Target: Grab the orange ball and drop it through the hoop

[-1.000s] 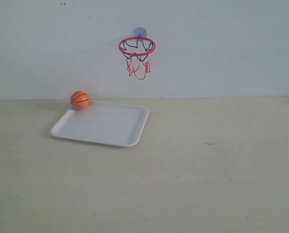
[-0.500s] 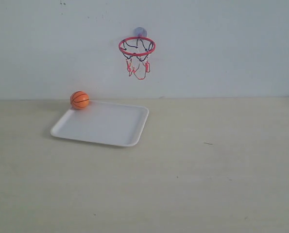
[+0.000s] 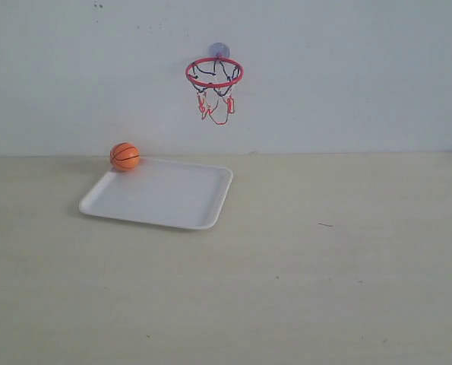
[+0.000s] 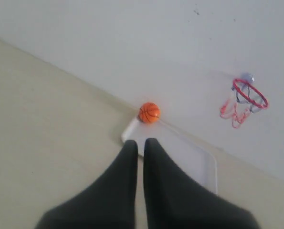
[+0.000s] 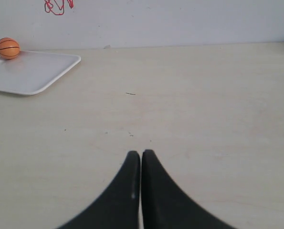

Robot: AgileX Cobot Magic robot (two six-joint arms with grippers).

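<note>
The orange ball rests on the far left corner of the white tray, close to the wall. The hoop with its red ring and string net hangs on the wall above the tray's right side. No arm shows in the exterior view. In the left wrist view my left gripper is shut and empty, some way short of the orange ball, with the hoop further off. My right gripper is shut over bare table, far from the orange ball.
The pale table stretches right of and in front of the tray. A white wall closes the back. A small dark mark lies on the table right of the tray.
A dark sliver at the bottom left edge of the exterior view one second ago is gone. The ball, tray and hoop have not moved.
</note>
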